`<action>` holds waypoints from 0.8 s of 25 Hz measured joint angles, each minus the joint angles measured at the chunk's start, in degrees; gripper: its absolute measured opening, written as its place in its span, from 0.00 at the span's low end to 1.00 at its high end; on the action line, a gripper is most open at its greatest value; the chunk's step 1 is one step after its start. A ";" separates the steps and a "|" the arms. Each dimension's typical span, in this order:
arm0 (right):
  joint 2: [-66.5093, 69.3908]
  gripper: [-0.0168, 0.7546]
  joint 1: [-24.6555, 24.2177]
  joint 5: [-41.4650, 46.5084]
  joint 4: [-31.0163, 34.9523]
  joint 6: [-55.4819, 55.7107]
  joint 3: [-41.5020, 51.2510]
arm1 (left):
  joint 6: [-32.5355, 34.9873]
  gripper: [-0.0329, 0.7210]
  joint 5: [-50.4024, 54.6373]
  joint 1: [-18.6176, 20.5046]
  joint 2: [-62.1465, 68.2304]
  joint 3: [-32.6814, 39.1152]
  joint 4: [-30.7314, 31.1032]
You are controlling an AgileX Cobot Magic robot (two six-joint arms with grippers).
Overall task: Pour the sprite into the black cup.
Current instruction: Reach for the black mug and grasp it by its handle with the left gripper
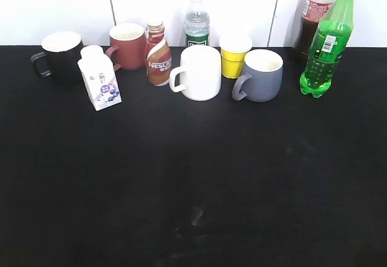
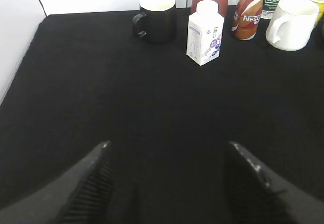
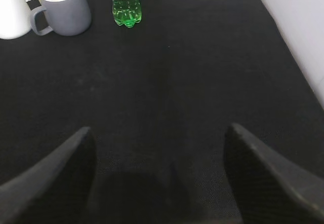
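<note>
The sprite (image 1: 327,43), a green bottle with a green cap, stands upright at the back right of the black table; its lower part shows in the right wrist view (image 3: 124,3). The black cup (image 1: 60,57), white inside with its handle to the left, stands at the back left and shows in the left wrist view (image 2: 157,17). My left gripper (image 2: 167,150) is open and empty over bare table, well short of the cup. My right gripper (image 3: 159,135) is open and empty, well short of the sprite. Neither gripper shows in the exterior view.
Along the back stand a dark-red mug (image 1: 128,45), a white milk carton (image 1: 100,86), a Nescafe bottle (image 1: 158,55), a water bottle (image 1: 197,25), a white mug (image 1: 198,72), a yellow cup (image 1: 234,55), a grey mug (image 1: 261,75) and a dark-red soda bottle (image 1: 311,19).
</note>
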 joint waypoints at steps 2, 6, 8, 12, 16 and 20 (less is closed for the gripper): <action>0.00 0.78 0.00 0.00 0.00 0.00 0.00 | 0.00 0.72 0.00 0.00 0.00 0.00 0.00; 0.00 0.78 0.00 0.00 0.00 0.00 0.00 | 0.00 0.72 0.00 0.00 0.00 0.00 0.00; 0.00 0.78 0.00 0.00 0.00 0.00 0.00 | 0.00 0.72 0.00 0.00 0.00 0.00 0.00; 0.00 0.78 0.00 0.00 0.00 0.00 0.00 | 0.00 0.71 -11.77 0.00 1.51 -1.60 -1.05; 0.00 0.78 0.00 0.00 0.00 0.00 0.00 | 0.00 0.71 -53.91 0.00 16.66 5.97 2.77; 0.00 0.78 0.00 0.00 0.00 0.00 0.00 | 0.00 0.71 -83.70 0.00 45.53 12.73 -2.69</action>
